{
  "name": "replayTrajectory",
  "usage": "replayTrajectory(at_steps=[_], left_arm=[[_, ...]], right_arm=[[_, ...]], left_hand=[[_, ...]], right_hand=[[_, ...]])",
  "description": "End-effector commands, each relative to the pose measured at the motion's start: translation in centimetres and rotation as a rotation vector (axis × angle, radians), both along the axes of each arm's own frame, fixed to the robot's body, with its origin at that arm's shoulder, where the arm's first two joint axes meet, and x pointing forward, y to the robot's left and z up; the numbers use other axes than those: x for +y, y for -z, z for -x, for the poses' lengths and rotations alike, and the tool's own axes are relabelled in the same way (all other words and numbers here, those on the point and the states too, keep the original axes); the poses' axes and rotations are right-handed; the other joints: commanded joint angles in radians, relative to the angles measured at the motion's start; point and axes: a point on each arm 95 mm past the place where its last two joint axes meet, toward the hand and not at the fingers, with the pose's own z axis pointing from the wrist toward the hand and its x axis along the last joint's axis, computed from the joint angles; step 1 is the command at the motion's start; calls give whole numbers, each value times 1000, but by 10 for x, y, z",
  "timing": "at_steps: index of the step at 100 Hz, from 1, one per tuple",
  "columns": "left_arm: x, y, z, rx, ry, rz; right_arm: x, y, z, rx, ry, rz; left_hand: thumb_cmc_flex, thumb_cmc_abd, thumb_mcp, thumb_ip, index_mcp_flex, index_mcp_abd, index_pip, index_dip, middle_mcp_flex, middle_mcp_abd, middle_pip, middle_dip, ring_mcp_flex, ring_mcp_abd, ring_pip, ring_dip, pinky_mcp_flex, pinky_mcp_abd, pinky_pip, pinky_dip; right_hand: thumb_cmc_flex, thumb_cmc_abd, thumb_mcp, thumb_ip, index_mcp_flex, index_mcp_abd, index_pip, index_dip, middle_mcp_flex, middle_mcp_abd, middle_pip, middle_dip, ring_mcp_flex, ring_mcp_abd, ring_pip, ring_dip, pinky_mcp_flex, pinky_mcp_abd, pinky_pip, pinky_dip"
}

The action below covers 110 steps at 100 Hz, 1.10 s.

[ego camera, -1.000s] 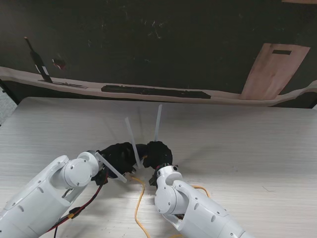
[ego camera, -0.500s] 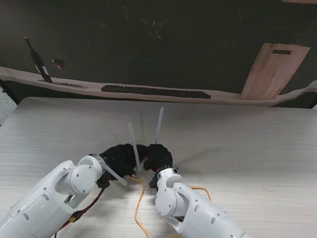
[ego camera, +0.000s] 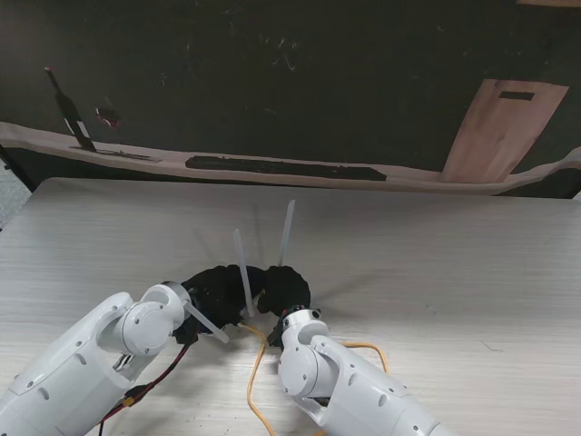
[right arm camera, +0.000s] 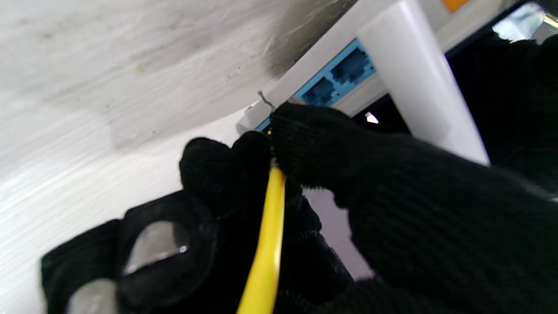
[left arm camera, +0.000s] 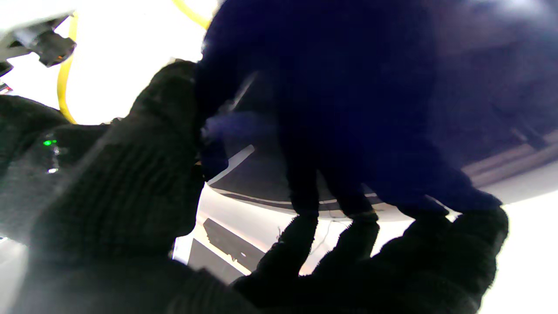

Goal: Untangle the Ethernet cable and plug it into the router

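cable: yellow Ethernet cable point(right arm camera: 266, 244) ran up through the right hand to the router's port side; plug end hidden under the fingertips, seating could not be told. In the stand view the rest of it trailed from the router toward me in a loose curve on the table.
right hand: right hand point(right arm camera: 279, 174) in black glove, thumb and fingers pinched tight on the cable just short of the ports, fingertips touching the router's edge.
left hand: left hand point(ego camera: 213, 289) in black glove, pressed against the router on its left side. Wrist view too dark and blurred; curled fingers point(left arm camera: 301, 244) showed, but whether they clamped the router could not be told.
router: white router point(right arm camera: 301, 83), mostly covered by both hands at the near middle of the table. Blue ports point(right arm camera: 338, 76) faced the right hand. Two white antennas point(ego camera: 287, 232) stood up from it, a third angled off toward the left arm.
room: table point(ego camera: 454, 263) bare and open right of and beyond the router; far edge well apart from it.
other: red and black wires point(ego camera: 154, 377) ran along the left arm, near side of the router.
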Motion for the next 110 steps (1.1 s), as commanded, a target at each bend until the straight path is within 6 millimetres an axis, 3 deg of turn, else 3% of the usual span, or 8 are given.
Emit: replayTrajectory(at_steps=[1, 15, 22, 26, 34, 41, 69, 110], left_arm=[[-27, 65, 55, 224, 70, 9], [-26, 67, 54, 203, 34, 3], [-24, 67, 53, 198, 15, 7], [-23, 67, 53, 204, 6, 10], [-23, 66, 52, 210, -14, 22], [-22, 65, 51, 213, -21, 24], [-20, 65, 50, 206, -58, 0], [-11, 63, 44, 154, -126, -49]], right_arm=[[26, -9, 9, 12, -63, -55], [19, -10, 11, 15, -72, -24], [15, -11, 12, 15, -78, -11], [14, -11, 12, 17, -79, -6], [11, -11, 13, 15, -78, -2], [9, -11, 13, 12, -76, 0], [-1, -14, 14, 7, -49, 15], [-17, -22, 16, 2, -6, 10]], left_hand=[[331, 39, 817, 129, 272, -401, 490, 126, 369, -475, 499, 116, 272, -470, 934, 105, 185, -433, 1056, 80], [334, 45, 808, 123, 267, -396, 487, 126, 362, -469, 498, 115, 264, -462, 929, 112, 174, -425, 1060, 82], [337, 46, 806, 121, 265, -391, 485, 125, 362, -467, 498, 115, 263, -459, 929, 115, 171, -420, 1064, 85], [336, 50, 804, 120, 266, -394, 484, 124, 360, -466, 496, 115, 259, -458, 928, 116, 167, -420, 1064, 86], [338, 52, 801, 118, 264, -389, 481, 123, 358, -462, 495, 115, 256, -453, 928, 119, 161, -415, 1066, 90], [339, 55, 797, 116, 262, -385, 478, 122, 355, -461, 494, 114, 254, -452, 928, 121, 158, -411, 1067, 93], [342, 68, 781, 110, 258, -382, 473, 119, 345, -456, 492, 114, 244, -444, 927, 125, 144, -405, 1068, 103], [346, 83, 758, 106, 250, -377, 466, 116, 334, -448, 489, 113, 229, -433, 927, 129, 123, -395, 1071, 120]], right_hand=[[106, 153, 76, 10, -24, -92, -60, -21, 61, 150, 52, 40, -28, -92, 14, 17, -5, -287, 136, -16], [51, 144, -15, -73, -126, -56, -138, -106, -57, 126, -5, -12, -35, -21, -160, -98, -39, -86, -66, -92], [-12, 129, -61, -117, -171, -63, -204, -107, -127, 116, -32, -27, -41, 14, -274, -177, -69, 24, -189, -160], [-67, 160, -84, -107, -159, -72, -339, -37, -174, 111, -56, -46, -46, 32, -353, -240, -98, 89, -260, -245], [-151, 200, -109, -27, -165, -72, -479, 117, -236, 109, -83, -50, -53, 47, -465, -299, -132, 96, -345, -345], [-184, 191, -136, -33, -226, -70, -443, 145, -277, 108, -97, -51, -83, 53, -510, -310, -184, 96, -390, -361], [-310, 248, -228, -67, -366, -55, -299, 34, -379, 117, -137, -51, -224, 83, -587, -289, -467, 96, -604, -333], [-365, 316, -280, -70, -440, -62, -305, 8, -453, 113, -161, -51, -325, 100, -653, -274, -608, 96, -713, -262]])
